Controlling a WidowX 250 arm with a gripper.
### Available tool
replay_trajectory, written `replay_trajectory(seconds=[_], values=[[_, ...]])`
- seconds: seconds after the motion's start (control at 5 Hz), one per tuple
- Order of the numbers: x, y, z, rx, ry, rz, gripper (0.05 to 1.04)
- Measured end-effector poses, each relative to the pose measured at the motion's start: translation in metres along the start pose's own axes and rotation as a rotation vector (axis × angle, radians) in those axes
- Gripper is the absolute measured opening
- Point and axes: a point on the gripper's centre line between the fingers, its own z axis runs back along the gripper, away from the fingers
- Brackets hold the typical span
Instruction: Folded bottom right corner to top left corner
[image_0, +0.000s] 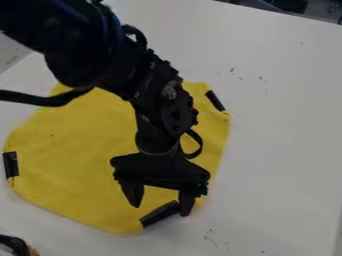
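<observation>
The gripper (161, 199) hangs over the lower right part of a yellow cloth (80, 165), with its fingers spread apart and nothing seen between them but cloth below. The cloth lies on the white table, mostly flat. Black strips mark its edge at the left (11, 165), the upper right (215, 100) and the bottom right (159, 214). The right fingertip is at the right end of the bottom strip; whether it touches is unclear. The arm covers the cloth's top middle.
The white table (287, 140) extends right of the cloth, with small dark marks on its surface. A dark object (15, 245) shows at the bottom left corner. The table's far edge runs along the top right, and a black cable hangs from the arm over the cloth's upper left.
</observation>
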Motion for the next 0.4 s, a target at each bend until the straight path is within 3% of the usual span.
replay_trajectory(seconds=[0.4], values=[[-0.0065, -0.0028, -0.0110, -0.037, -0.002, 0.009, 1.001]])
